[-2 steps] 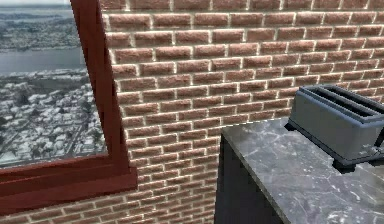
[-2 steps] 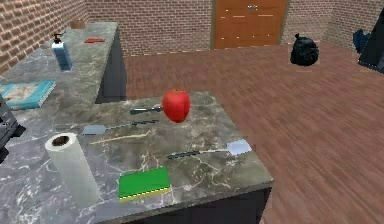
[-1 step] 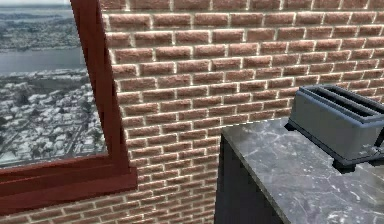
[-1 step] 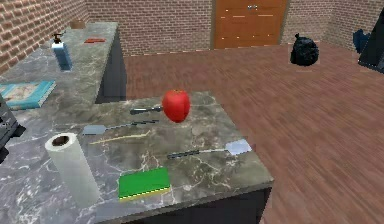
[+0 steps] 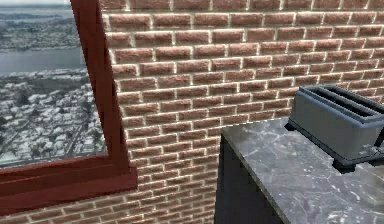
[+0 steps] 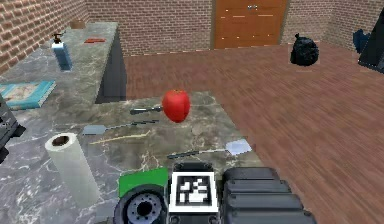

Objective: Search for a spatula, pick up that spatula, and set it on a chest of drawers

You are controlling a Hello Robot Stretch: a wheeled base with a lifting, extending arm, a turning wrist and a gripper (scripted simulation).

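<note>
One grey marbled desk [image 6: 205, 128] takes up the arm side view's left half. At the bottom edge you see the tool [image 6: 146, 207], a dark body cut off by the frame, beside a white marker square [image 6: 194, 192]. Its fingers are hard to make out, so you cannot tell whether they are apart or together, or whether it holds anything. A paper towel roll [image 6: 72, 165] stands upright to its left. A red apple [image 6: 177, 105] sits farther out. What looks like the spatula [image 6: 238, 148], with a pale flat blade and a thin dark handle, lies on the desk just beyond the marker, near the desk's right edge.
</note>
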